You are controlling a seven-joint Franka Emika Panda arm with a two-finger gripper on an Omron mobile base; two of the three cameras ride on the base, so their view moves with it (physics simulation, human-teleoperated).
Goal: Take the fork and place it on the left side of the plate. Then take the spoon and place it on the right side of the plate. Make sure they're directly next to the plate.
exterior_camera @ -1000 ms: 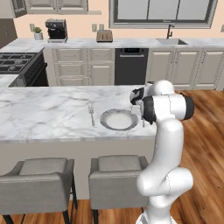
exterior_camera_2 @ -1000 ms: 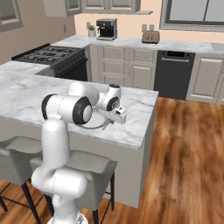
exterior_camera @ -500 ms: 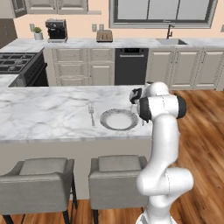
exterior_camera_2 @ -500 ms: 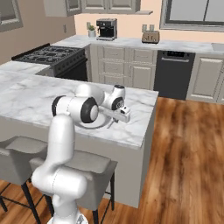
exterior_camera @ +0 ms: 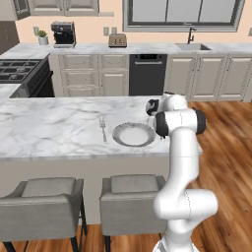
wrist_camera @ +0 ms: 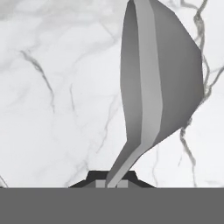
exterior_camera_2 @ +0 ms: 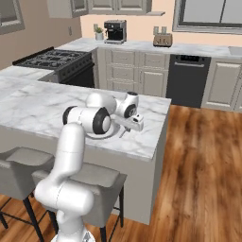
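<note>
1. On the marble island, to the left of the plate (exterior_camera: 133, 135), the fork (exterior_camera: 103, 129) lies flat just beside the rim. Its long axis runs from the near edge of the counter toward the far edge. Judged from this, the fork half of the task looks done.

2. The plate itself sits in the middle of the setting, near the island's front edge, with nothing on it.

3. To the right of the plate, the gripper (exterior_camera_2: 133, 124) hangs low over the counter (exterior_camera_2: 33, 106), just off the plate's right rim.

4. The gripper is clamped on the spoon (wrist_camera: 157, 83): in the hand view the thin handle runs straight down between the two dark fingertips (wrist_camera: 94, 178), and the round bowl points away from the hand, over bare marble.

5. The spoon's long axis lies across the gripper's own line of sight. The coming move likely turns on lowering it so it lies directly beside the plate's right rim, parallel to the fork.

6. Whether the spoon already touches the counter cannot be told.
</note>
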